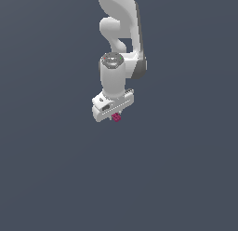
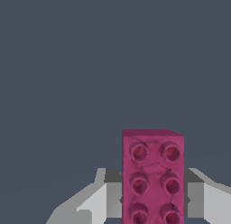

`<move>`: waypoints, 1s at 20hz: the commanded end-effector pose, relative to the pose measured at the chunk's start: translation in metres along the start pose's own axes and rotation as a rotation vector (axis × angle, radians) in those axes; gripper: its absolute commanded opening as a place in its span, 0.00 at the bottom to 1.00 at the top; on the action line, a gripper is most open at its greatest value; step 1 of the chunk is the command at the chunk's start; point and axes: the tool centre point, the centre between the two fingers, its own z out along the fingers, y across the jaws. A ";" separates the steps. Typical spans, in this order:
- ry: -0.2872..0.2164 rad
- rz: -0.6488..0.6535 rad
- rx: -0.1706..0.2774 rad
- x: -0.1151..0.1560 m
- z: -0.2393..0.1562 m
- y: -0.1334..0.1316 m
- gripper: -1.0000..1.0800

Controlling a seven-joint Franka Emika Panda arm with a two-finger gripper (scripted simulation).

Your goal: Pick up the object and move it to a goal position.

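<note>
The object (image 1: 116, 117) is a tiny magenta-pink block peeking out just under the white gripper (image 1: 115, 116) near the middle of the exterior view. In the wrist view the object (image 2: 152, 175) fills the space between the two grey fingers (image 2: 97, 200), showing a studded face with round dimples in two columns. The gripper (image 2: 153, 205) is shut on it, one finger pressed on each long side. The white arm reaches down from the top of the exterior view. Most of the block is visible below the hand in that view.
A plain dark blue-grey surface (image 1: 56, 169) spreads around the arm in every direction. No other objects, containers or edges show in either view.
</note>
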 end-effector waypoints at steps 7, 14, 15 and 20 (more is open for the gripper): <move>0.000 0.000 -0.001 0.015 -0.091 -0.046 0.00; 0.000 -0.001 -0.001 0.027 -0.151 -0.076 0.00; 0.000 -0.001 -0.001 0.029 -0.158 -0.079 0.00; 0.001 0.000 0.000 0.035 -0.185 -0.092 0.00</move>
